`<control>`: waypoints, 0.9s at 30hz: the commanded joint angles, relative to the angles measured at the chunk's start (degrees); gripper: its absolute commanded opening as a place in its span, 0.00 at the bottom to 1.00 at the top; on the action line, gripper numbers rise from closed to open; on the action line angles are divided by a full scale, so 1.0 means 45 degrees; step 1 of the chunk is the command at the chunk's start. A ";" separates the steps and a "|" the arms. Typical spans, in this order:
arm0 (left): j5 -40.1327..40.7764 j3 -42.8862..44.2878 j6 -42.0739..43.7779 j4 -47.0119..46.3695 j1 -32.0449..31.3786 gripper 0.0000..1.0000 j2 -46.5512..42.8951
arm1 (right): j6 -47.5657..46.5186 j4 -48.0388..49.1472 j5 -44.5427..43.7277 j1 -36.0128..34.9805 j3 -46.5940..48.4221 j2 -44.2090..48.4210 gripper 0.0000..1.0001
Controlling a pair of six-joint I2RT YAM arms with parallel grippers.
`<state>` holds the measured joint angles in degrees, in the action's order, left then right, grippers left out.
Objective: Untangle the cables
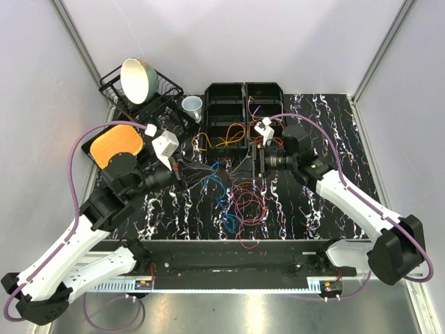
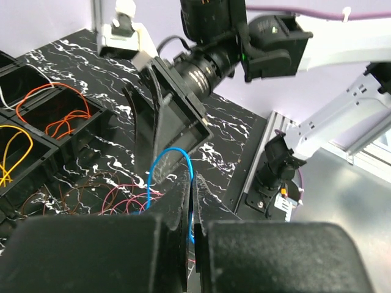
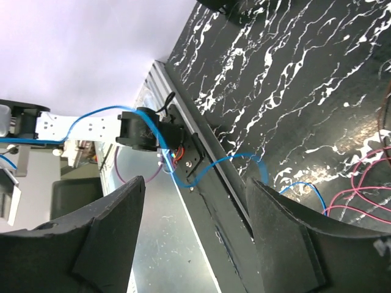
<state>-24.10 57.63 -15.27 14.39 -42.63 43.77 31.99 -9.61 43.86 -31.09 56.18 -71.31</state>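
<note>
Hold firm with the left pincer [image 2: 190,183], pinched together on the blue cable [image 2: 171,151] a little above the table [image 1: 327,118]. Note the right pincer [image 3: 195,195]: fingers wide apart, gripping nothing, facing the left one across the blue loop.

Draw the blue cable slowly up and toward the left, away from the heap of red and purple cables [image 1: 245,203] lying mid-table between the two arms. Watch for pink strands rising together with it, as these are probably crossed over the blue one inside the heap. In that case, bring the right pincer down to pin the heap, then pull again. Avoid any jerk: with such thin wire, easy to lose the grip or to tighten a knot.

Mind the black bins [image 1: 243,104] at the far side, with orange cables [image 1: 224,137] inside, just behind both pincers. Expect little room on the left, beside the dish rack [image 1: 139,94] and the orange plate [image 1: 117,147]. Look for more bare table toward the right. Keep loose ends away from the near edge, very close to the heap.
</note>
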 commanded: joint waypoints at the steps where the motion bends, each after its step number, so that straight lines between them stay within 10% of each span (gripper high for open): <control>1: 0.0667 0.0007 -0.0182 -0.1089 0.0001 0.00 -0.0078 | 0.0606 0.2036 0.0625 -0.0044 -0.0472 0.0280 0.72; 27: 0.1683 -0.0306 -0.0592 -0.1577 0.0001 0.00 0.0059 | -0.0604 0.1471 -0.1347 -0.2114 0.0346 -0.1340 0.56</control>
<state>-17.91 56.58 -17.52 11.38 -42.63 43.75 31.40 -4.19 40.14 -39.05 54.08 -76.44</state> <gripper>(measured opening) 0.008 0.588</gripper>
